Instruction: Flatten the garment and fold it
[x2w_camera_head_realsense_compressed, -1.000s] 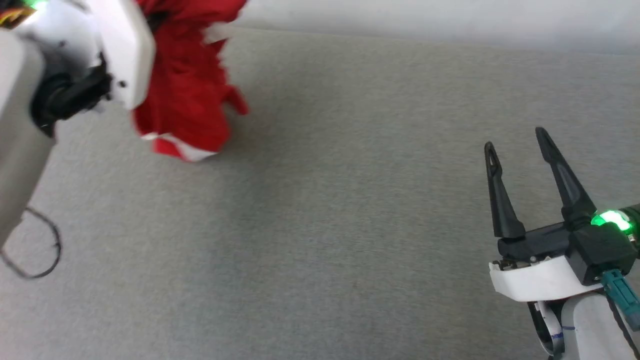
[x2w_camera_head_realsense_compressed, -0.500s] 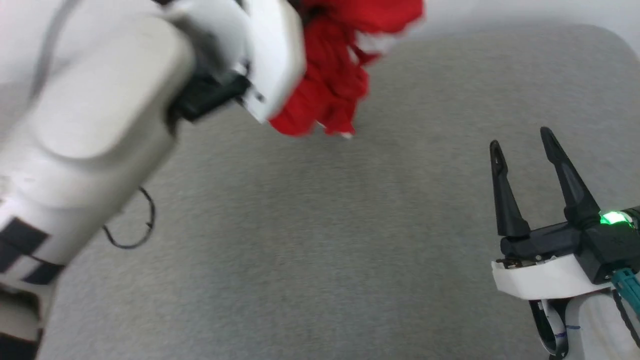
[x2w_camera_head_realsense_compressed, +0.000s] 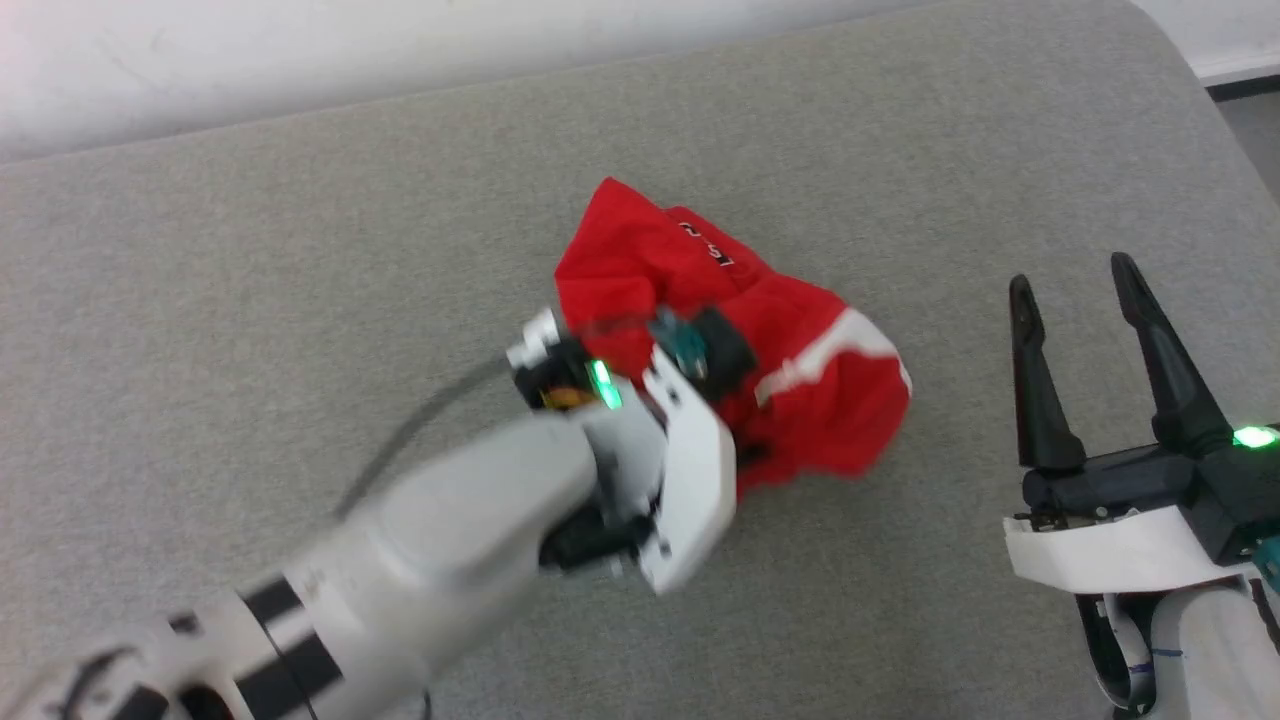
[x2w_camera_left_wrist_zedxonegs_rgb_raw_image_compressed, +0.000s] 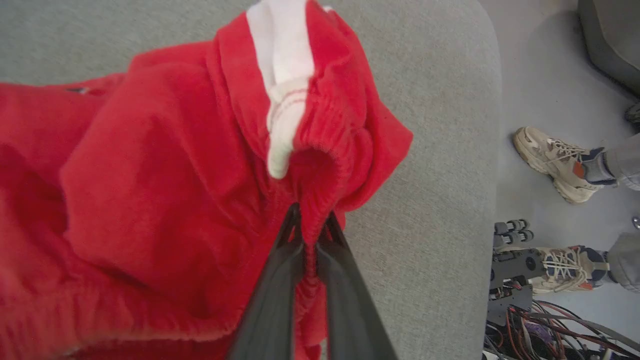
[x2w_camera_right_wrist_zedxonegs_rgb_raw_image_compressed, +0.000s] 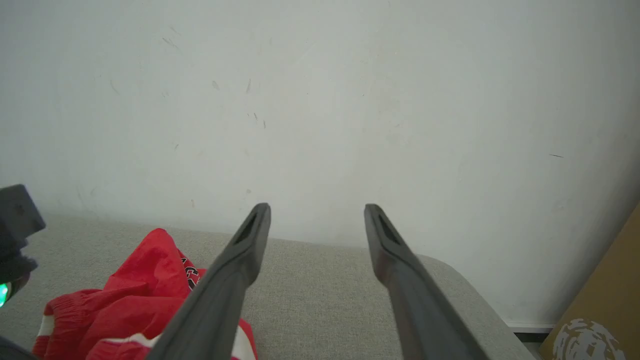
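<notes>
Lying bunched near the middle of the grey padded surface (x2w_camera_head_realsense_compressed: 300, 250): the garment (x2w_camera_head_realsense_compressed: 640, 260), red, crumpled in a heap, with a white band (x2w_camera_head_realsense_compressed: 830, 355) across its right side and a small black-and-white print (x2w_camera_head_realsense_compressed: 705, 245) on the far fold.

Left gripper (x2w_camera_left_wrist_zedxonegs_rgb_raw_image_compressed: 310, 220): fingers pressed together on a gathered elastic edge of the cloth, red fabric bulging above the tips. Its pale forearm (x2w_camera_head_realsense_compressed: 450, 540) crosses the near left part of the heap and hides that part in the head view.

Right gripper (x2w_camera_head_realsense_compressed: 1072, 275): fingers apart, holding nothing, near the surface's right edge, clear of the cloth.

Surroundings: pale wall (x2w_camera_right_wrist_zedxonegs_rgb_raw_image_compressed: 320, 100) behind the surface; brown cardboard (x2w_camera_right_wrist_zedxonegs_rgb_raw_image_compressed: 610, 300) at the right; floor (x2w_camera_left_wrist_zedxonegs_rgb_raw_image_compressed: 540, 75) beyond the surface's edge, with a person's two shoes (x2w_camera_left_wrist_zedxonegs_rgb_raw_image_compressed: 550, 160) and a tangle of cables (x2w_camera_left_wrist_zedxonegs_rgb_raw_image_compressed: 550, 330).
</notes>
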